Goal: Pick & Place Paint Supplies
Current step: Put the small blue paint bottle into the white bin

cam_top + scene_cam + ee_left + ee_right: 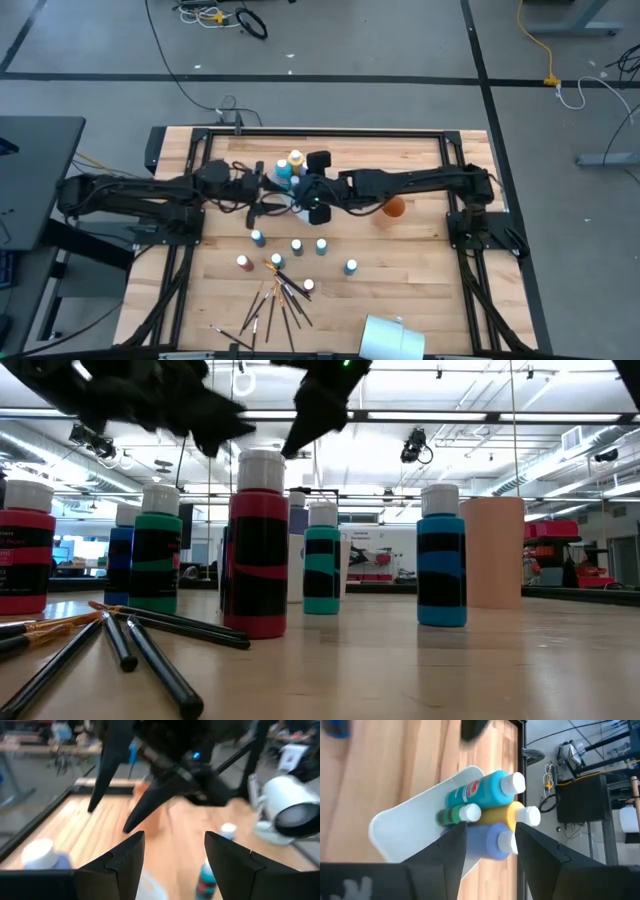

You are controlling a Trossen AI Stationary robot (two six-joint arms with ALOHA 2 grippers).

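- The left gripper (170,857) shows its fingers cut off at the wrist picture's edge; a white-capped blue paint bottle (42,856) beside them is blurred and cropped.
- Just below that gripper, a teal bottle (206,880) is blurred and runs off the frame.
- Between the right gripper (490,845) fingers, a pale blue bottle (487,842) is partly hidden.
- In the low view, both arms overhead are cut off, and the leftmost red bottle (25,550) is cropped.
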